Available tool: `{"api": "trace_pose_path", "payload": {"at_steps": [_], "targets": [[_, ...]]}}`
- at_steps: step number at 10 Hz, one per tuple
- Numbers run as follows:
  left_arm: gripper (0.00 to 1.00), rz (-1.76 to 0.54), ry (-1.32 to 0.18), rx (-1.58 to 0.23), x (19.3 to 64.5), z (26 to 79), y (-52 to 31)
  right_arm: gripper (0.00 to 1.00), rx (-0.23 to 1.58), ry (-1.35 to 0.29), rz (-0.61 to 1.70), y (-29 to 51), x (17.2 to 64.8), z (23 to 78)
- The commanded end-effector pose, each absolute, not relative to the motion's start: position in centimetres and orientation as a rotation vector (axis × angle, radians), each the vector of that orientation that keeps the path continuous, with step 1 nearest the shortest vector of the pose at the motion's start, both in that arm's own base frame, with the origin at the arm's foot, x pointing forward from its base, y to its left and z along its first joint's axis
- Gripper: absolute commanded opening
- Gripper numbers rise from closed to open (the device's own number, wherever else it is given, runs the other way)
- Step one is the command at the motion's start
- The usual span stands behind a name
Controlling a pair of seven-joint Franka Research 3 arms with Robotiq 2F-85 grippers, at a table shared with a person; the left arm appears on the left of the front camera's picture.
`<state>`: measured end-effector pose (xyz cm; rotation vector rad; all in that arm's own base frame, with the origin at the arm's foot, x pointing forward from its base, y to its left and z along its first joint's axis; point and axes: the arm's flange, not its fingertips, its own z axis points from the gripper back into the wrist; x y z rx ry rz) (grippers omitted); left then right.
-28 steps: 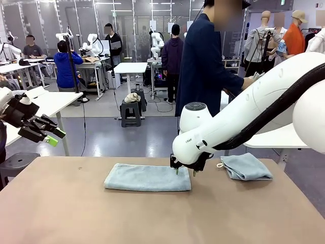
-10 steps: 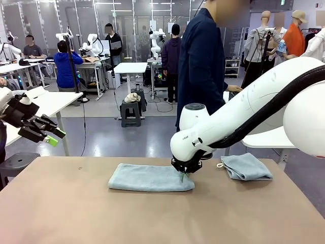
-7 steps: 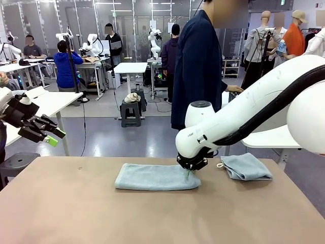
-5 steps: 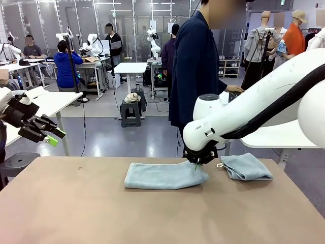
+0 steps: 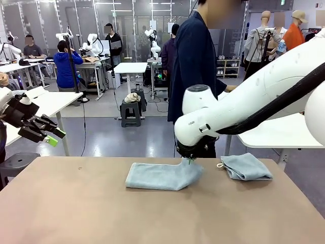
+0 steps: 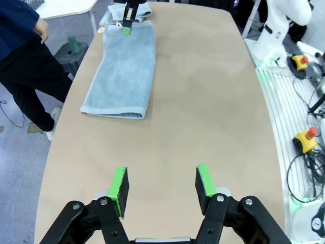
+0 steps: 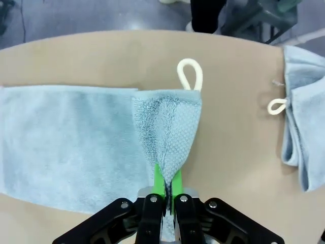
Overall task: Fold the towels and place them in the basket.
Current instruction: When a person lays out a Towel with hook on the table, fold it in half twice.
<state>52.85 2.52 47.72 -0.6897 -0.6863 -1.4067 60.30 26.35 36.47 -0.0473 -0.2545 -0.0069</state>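
Two towels: both on the tan table (image 5: pixel 76 213).
Left gripper (image 5: pixel 50 136): far left of the front view, off the table's edge — jaws spread, nothing between them.
Long towel (image 5: pixel 160 175): centre, folded flat, right end lifted.
Right gripper (image 5: pixel 190 161): pinching that lifted end.
Second towel (image 5: pixel 246 166): right — folded, apart.

The front view looks low across the table (image 5: pixel 76 213) toward the person's far edge, while both wrist views look steeply down, sharing the long towel (image 5: pixel 160 176) (image 6: pixel 122 71) (image 7: pixel 71 137).
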Motion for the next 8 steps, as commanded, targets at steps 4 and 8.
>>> {"api": "trace_pose_path", "payload": {"at_steps": [4,8], "targets": [[0.68,-1.402,-0.674,-0.678,52.8,47.9,2.5,0.0,-0.275,-0.261,0.006,39.3,59.9,36.9],[0.68,-1.402,-0.674,-0.678,52.8,47.9,2.5,0.0,-0.229,-0.266,-0.098,45.7,59.9,35.6]]}}
